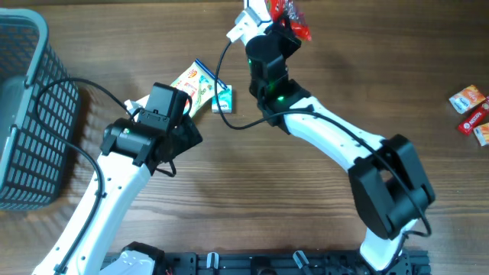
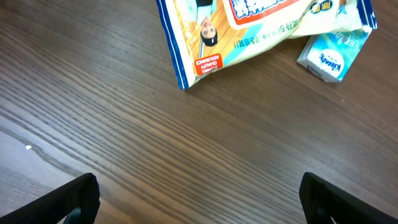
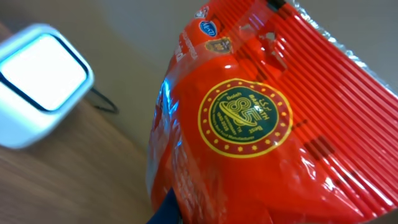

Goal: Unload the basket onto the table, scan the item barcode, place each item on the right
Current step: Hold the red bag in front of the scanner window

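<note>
At the far edge of the table [image 1: 359, 69] the right end effector [image 1: 280, 21] clamps a shiny red packet [image 3: 261, 118]; its barcode should squarely face the white boxy scanner [image 3: 40, 74].

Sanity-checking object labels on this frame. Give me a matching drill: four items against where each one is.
Items
1. red packet
2. tissue pack
3. basket
4. white scanner

Places
A. far left in the overhead view
B. lying by the snack bag
C. held in the right tool
D. left of the red packet in the right wrist view

Pairs: 1-C, 2-B, 3-A, 4-D
</note>
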Controlling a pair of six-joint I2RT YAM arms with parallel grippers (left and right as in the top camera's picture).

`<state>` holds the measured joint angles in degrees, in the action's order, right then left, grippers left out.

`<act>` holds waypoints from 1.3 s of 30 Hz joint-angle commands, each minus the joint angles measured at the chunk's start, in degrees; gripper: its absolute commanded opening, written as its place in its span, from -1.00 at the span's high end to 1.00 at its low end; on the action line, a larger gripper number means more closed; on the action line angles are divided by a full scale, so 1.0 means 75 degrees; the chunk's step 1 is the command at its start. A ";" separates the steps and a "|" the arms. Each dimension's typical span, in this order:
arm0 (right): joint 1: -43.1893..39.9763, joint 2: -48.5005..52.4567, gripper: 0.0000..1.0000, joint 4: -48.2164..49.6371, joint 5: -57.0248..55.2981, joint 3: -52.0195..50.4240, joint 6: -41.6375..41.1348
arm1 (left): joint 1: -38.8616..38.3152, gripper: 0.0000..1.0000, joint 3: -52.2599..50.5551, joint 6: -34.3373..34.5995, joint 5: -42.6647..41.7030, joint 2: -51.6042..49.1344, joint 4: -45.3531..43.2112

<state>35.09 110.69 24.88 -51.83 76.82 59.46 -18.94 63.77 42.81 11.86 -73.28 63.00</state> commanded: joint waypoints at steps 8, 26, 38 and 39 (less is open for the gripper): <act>-0.0187 0.0490 0.91 0.1588 0.1072 0.0114 0.1075 | 0.0064 -1.00 0.0058 0.0128 -0.0061 -0.0003 0.0038; -0.0641 0.3471 0.91 0.5866 0.1923 0.1448 0.0423 | 0.0064 -1.00 0.0058 0.0131 -0.0064 -0.0003 0.0096; -0.0647 0.4162 0.91 0.4736 0.2465 0.2011 -0.0921 | 0.0064 -1.00 0.0058 0.0140 -0.0067 -0.0003 0.0152; -0.0647 0.4234 0.91 0.4744 0.2527 0.2014 -0.0918 | 0.0064 -1.00 0.0058 0.0160 -0.0067 -0.0003 0.0152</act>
<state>30.44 139.15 60.36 -35.97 90.80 55.24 -18.94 63.77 42.81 11.84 -73.28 64.10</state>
